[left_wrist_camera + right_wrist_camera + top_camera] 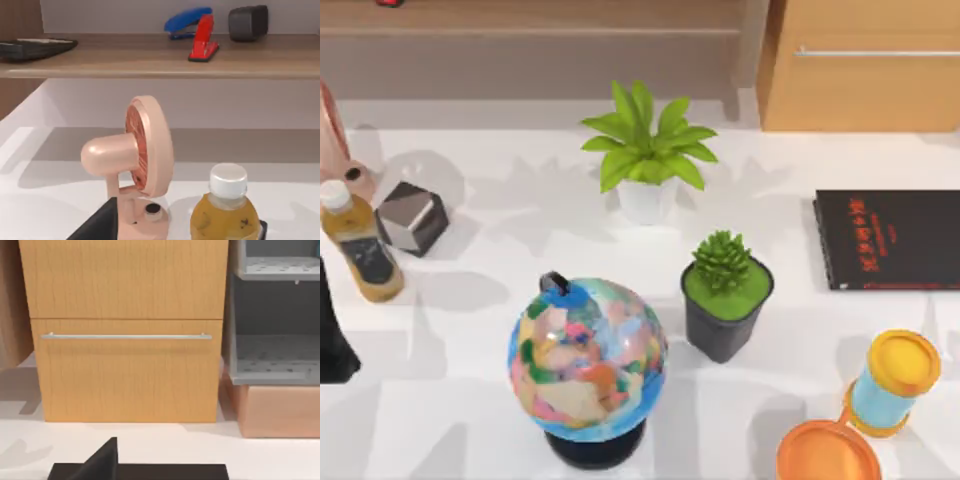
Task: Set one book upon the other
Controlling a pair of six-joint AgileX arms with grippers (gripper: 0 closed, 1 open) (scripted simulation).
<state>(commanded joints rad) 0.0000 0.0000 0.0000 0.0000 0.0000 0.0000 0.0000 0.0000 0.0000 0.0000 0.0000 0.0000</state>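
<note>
**Black book at the table's right edge; right arm nearer**

- Book (890, 240): one counted. It is thin and black with red characters, and lies flat against the table's right edge, toward the back. Its long axis appears to run left to right, but the top view cuts off its far end.
- Right gripper (105, 457): hangs close over the near edge of the book (150, 472), facing the wooden drawer (125, 335) behind the table. The book lies straight ahead of it and just below. Whether it is open or closed cannot be told.
- Left gripper (100, 225): sits at the table's left edge beside the fan (145, 150) and bottle (227, 210), well apart from the book. Its grip state cannot be told either.
- Judgement: the right arm is plainly the nearer one to the book. The left would have to cross the whole table.
- Other stock:
  - Globe (585, 360): one, at the front centre.
  - Potted plants: two, a leafy one (645, 160) at the back centre and a succulent (725, 295) between the globe and the book.
  - Grey cube (412, 218): one, back left.
</note>
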